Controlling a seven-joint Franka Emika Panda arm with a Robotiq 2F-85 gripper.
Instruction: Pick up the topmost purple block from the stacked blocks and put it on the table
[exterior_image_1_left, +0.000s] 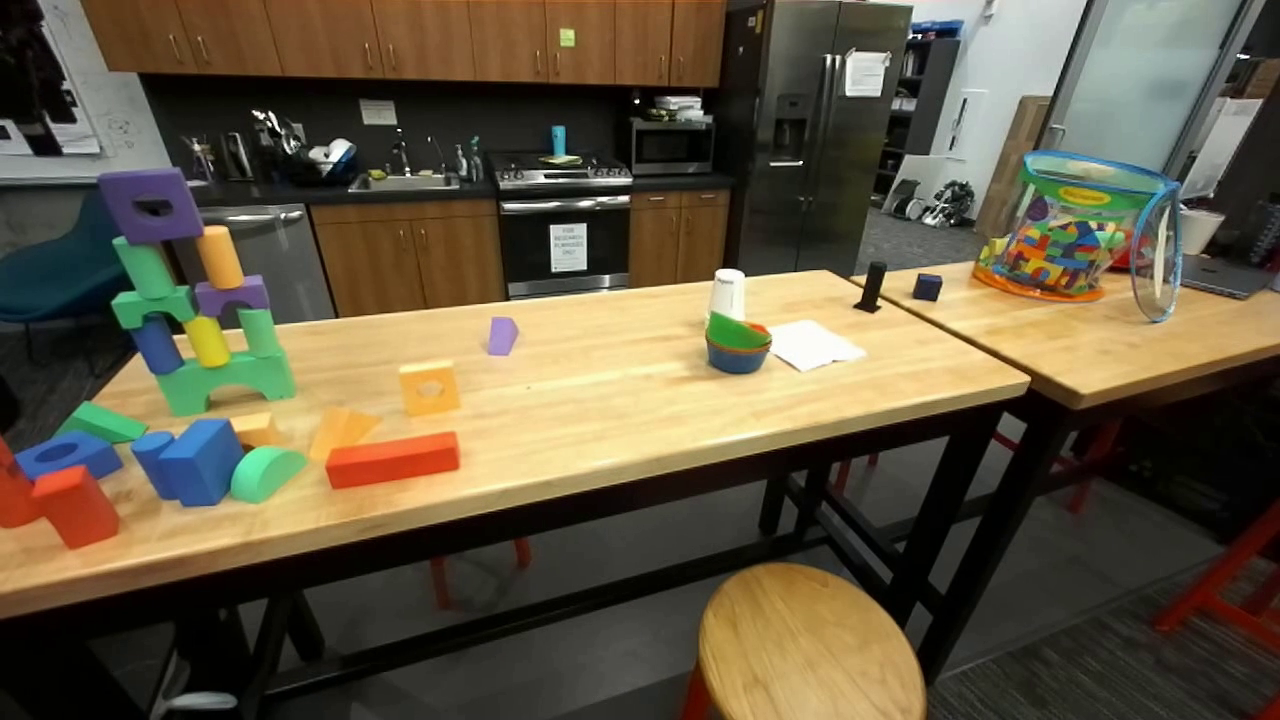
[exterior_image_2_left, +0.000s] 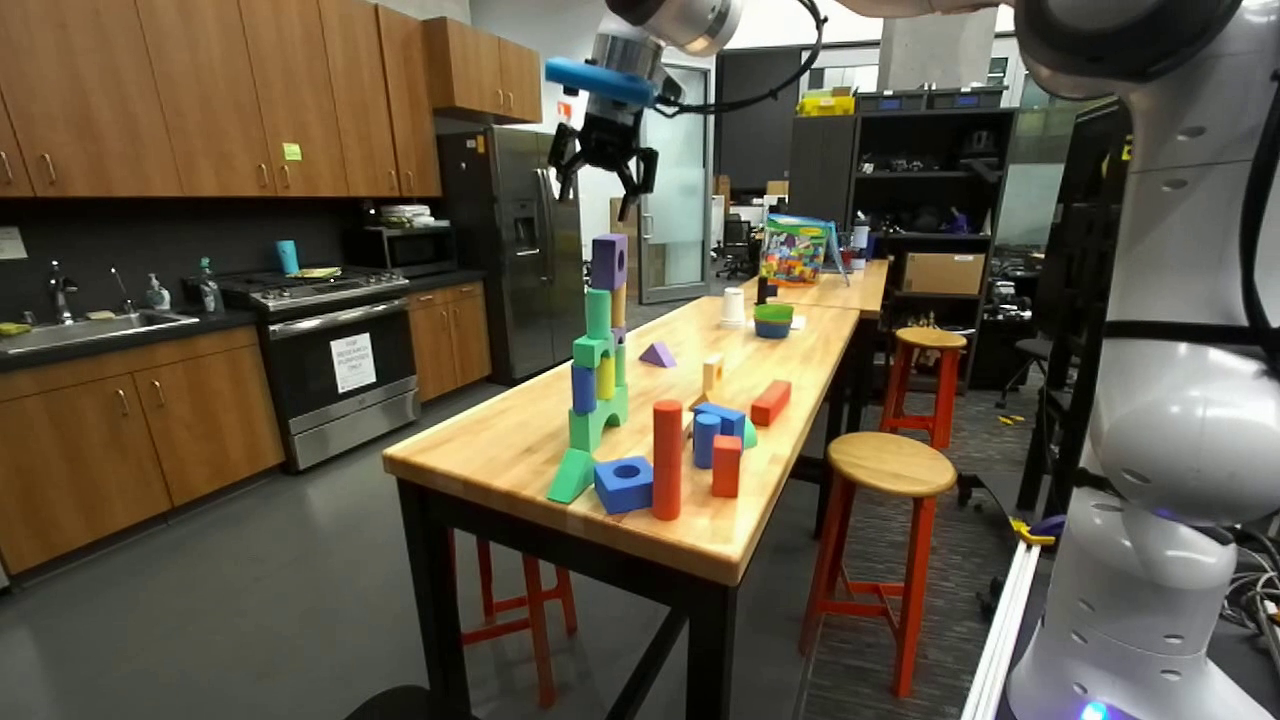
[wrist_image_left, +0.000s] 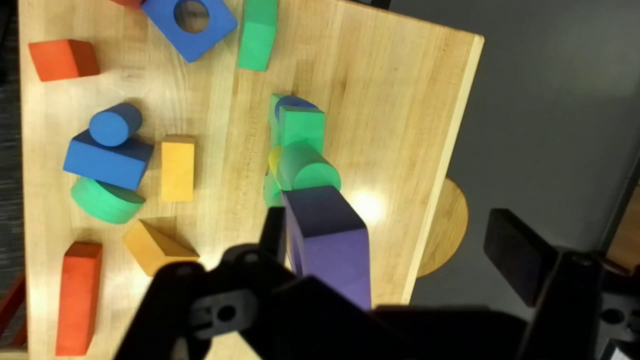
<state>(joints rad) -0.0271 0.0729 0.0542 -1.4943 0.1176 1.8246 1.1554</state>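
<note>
The dark purple, square, foam-looking toy block with a round hole (exterior_image_2_left: 605, 263) stands on edge at the very top of the irregular tower of teal-green, blue, yellow, tan-orange and purple blocks (exterior_image_1_left: 180, 297), bridging an upright teal-green cylinder (exterior_image_1_left: 147, 268) and a tan-orange cylinder (exterior_image_1_left: 220, 257). Over it, clear of contact, hangs the black two-fingered claw (exterior_image_2_left: 596, 203), its fingers (wrist_image_left: 520, 255) spread well apart and holding nothing. The step in hand looks to be lining up for the grasp; the lift and placing are yet to come. In the wrist view the purple block shows nearer one finger than the other, so the next move probably calls for a slight sideways correction, then a descent until the fingers flank its holed faces, and a gentle squeeze. The tower looks easily toppled, so lift straight up. Beneath spreads the long, pale butcher-block wooden counter (exterior_image_1_left: 600, 400); the stretch between the long red rectangular block (exterior_image_1_left: 393, 460) and the nested green, orange and blue bowls (exterior_image_1_left: 737, 350) looks fair for placing.
</note>
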